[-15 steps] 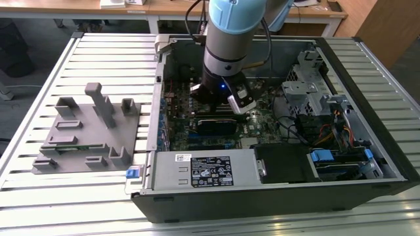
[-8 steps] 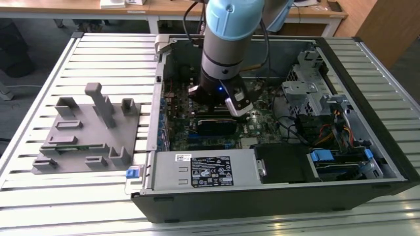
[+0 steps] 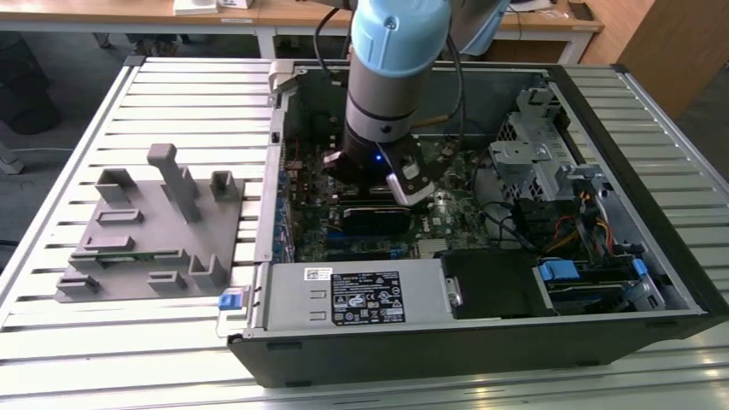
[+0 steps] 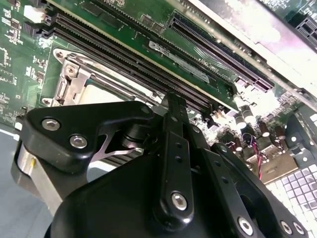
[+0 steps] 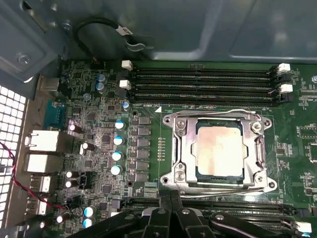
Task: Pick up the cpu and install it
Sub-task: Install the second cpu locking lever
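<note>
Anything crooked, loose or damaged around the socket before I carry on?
Nothing stands out. In the first wrist view the flat square silvery cpu lies square inside the metal socket frame, edges parallel to it, and the green motherboard shows no loose parts.

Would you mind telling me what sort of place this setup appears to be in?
Probably a robotics lab or test workshop. An open computer case lies on a slatted aluminium table beside a grey plastic fixture, a robot arm reaches down over the motherboard, and wooden desks stand behind.
</note>
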{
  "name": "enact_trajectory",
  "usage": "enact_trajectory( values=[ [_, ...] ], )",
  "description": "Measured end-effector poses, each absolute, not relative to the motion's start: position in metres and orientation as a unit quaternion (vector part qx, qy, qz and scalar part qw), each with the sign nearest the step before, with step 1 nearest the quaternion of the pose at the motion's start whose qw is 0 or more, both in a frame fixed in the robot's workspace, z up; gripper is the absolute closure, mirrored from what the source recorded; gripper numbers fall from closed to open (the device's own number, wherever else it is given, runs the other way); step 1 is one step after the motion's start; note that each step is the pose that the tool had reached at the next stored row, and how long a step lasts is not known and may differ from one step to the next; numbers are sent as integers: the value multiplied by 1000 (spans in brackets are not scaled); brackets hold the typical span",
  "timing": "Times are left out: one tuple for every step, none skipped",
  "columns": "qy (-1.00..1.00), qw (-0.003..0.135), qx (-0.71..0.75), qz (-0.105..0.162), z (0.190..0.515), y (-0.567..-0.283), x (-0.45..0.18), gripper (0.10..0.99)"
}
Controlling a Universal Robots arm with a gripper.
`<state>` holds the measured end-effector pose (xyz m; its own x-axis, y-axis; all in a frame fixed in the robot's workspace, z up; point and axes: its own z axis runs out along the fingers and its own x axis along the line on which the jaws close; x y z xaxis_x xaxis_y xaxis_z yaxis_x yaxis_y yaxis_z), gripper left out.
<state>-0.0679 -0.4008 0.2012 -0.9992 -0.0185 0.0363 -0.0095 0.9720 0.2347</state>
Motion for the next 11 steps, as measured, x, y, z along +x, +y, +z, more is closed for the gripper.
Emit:
enact_trajectory(
  values=[
    [-993, 19, 7, -118, 201, -401, -68, 980],
    [-993, 19, 7, -118, 200, -401, -68, 980],
    [-993, 19, 7, -118, 199, -401, -68, 980],
    [-993, 19, 7, -119, 199, -400, -68, 980],
    [-993, 19, 7, -119, 199, -400, -68, 980],
    [-993, 19, 7, -119, 198, -400, -68, 980],
    [-993, 19, 7, -120, 198, -399, -68, 980],
    [-993, 19, 7, -120, 198, -398, -68, 980],
    [-992, 19, 7, -121, 198, -398, -68, 980],
    [-992, 19, 7, -121, 197, -397, -68, 980],
    [-992, 19, 7, -121, 197, -397, -68, 980]
  ],
)
